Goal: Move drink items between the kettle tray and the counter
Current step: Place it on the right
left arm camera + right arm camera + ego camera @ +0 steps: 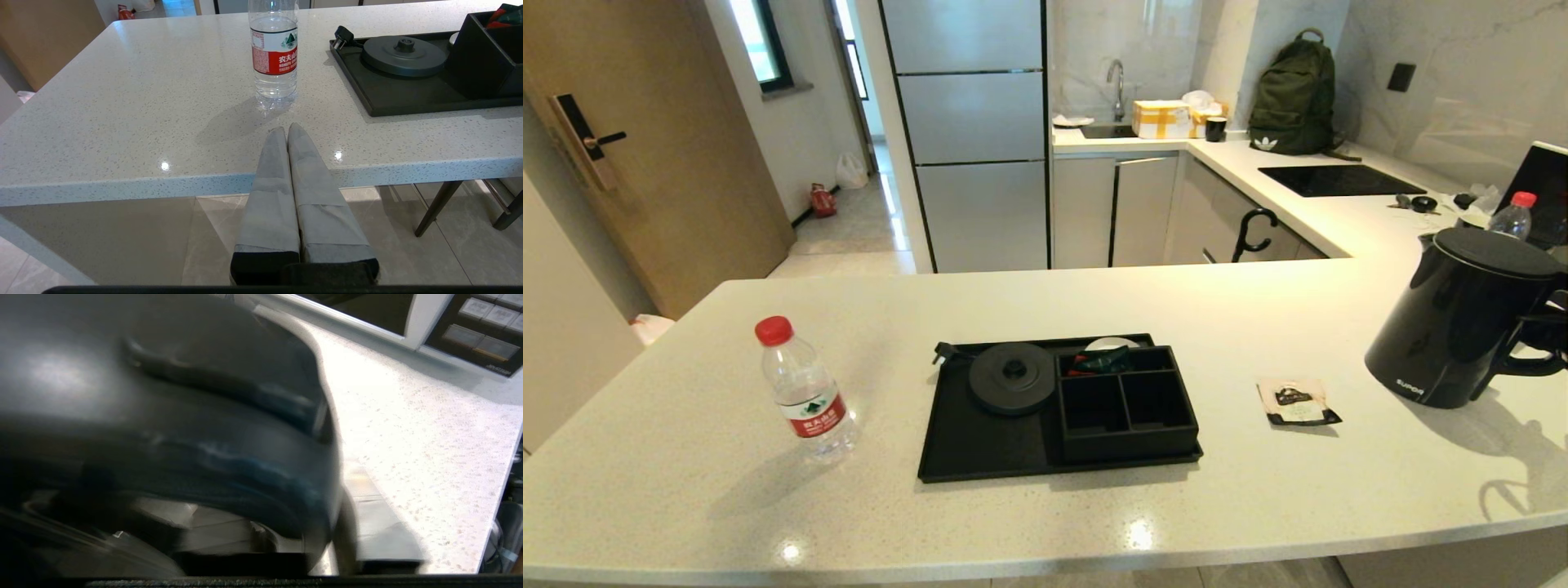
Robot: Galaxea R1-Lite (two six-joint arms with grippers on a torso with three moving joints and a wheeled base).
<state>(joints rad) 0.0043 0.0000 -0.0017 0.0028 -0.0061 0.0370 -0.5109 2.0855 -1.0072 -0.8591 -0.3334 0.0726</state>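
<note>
A white speckled worktop (1029,506) carries a black kettle tray (980,441) near its front edge. The water bottle (805,390) stands towards the left end, the tea sachet (1297,403) lies right of the tray, and the black kettle (1462,318) stands at the right edge. The right gripper (1547,331) is at the kettle's handle; its jaws cannot be made out. The left gripper (288,134) waits before the front edge, jaws pressed together, holding nothing.

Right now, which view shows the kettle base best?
The head view: the whole round kettle base lies clear on the tray, nothing on it. The left wrist view shows it from low at the side. The right wrist view does not show it.
</note>
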